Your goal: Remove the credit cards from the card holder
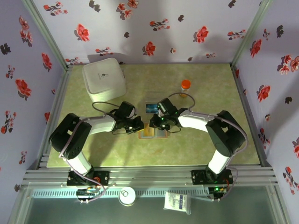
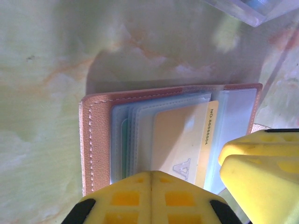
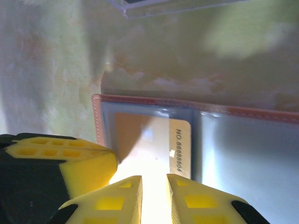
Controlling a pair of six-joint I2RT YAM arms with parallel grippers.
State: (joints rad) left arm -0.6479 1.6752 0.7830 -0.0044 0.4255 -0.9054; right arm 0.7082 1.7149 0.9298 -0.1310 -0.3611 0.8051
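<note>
The tan card holder [image 1: 147, 134] lies open on the table between both arms. In the left wrist view its leather cover [image 2: 96, 140] frames blue-grey pockets. A yellowish credit card [image 2: 180, 135] printed with a number sits in one pocket, and a teal-green edge [image 2: 124, 140] shows in a pocket to its left. My left gripper [image 2: 152, 173] is shut, its tips pressing down on the pockets beside the card. My right gripper [image 3: 154, 179] hovers over the same card [image 3: 159, 140], jaws a narrow gap apart with the card's face showing between them. Its fingers [image 2: 257, 172] sit above the card.
A clear plastic box [image 1: 152, 108] with something blue in it stands just behind the card holder. An orange-capped bottle [image 1: 186, 85] is further back on the right, and a big white square container [image 1: 103, 79] sits at the back left. Floral walls close in three sides.
</note>
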